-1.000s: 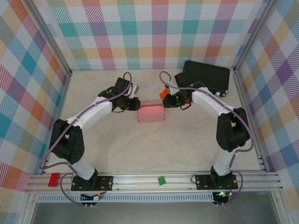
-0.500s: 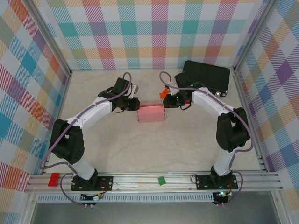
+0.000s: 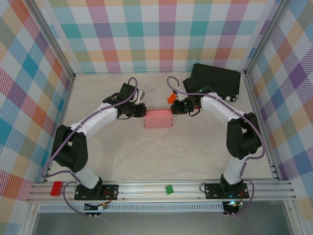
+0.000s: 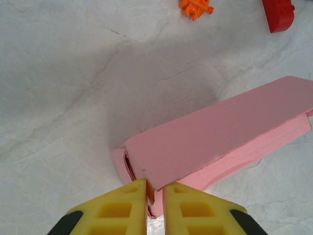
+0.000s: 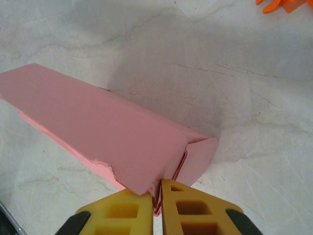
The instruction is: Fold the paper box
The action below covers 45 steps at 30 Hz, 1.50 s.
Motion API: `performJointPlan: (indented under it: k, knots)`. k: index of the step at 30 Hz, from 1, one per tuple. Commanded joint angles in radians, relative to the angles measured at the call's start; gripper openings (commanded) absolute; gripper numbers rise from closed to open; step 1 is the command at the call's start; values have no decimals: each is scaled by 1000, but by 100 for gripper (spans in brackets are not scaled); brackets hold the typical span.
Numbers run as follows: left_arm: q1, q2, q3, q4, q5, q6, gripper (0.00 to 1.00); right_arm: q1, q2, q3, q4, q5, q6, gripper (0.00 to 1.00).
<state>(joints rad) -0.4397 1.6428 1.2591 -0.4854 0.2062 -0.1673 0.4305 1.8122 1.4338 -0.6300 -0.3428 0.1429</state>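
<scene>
The paper box [image 3: 158, 118] lies mid-way across the table [image 3: 195, 152], between the arms. The left gripper [image 4: 155, 195] pinches card at its left end, and the right gripper [image 5: 157, 197] pinches the right end. To my eye both should press inward evenly, so the end flaps tuck without creasing.

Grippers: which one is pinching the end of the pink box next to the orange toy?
The right gripper. It pinches the right end of the paper box, close to the orange toy; the left gripper pinches the far end.
</scene>
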Motion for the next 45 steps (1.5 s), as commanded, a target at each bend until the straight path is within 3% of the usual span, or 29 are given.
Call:
performJointPlan:
  k: [1, 18, 29, 34, 45]
  knots:
    - [7, -23, -35, -18, 27, 1, 15, 5, -10, -24, -10, -45, 7, 13]
    - [8, -21, -70, -39, 13, 23, 15, 11, -32, -61, -38, -44, -12, 13]
    - [7, 0, -72, -44, -1, 23, 15, 11, -83, -76, -53, -41, -55, 21]
    - [7, 13, -70, -43, -13, 23, 15, 11, -102, -71, -52, -42, -67, 29]
    - [8, 18, -67, -45, -13, 26, 15, 10, -114, -22, 19, -63, -7, 29]
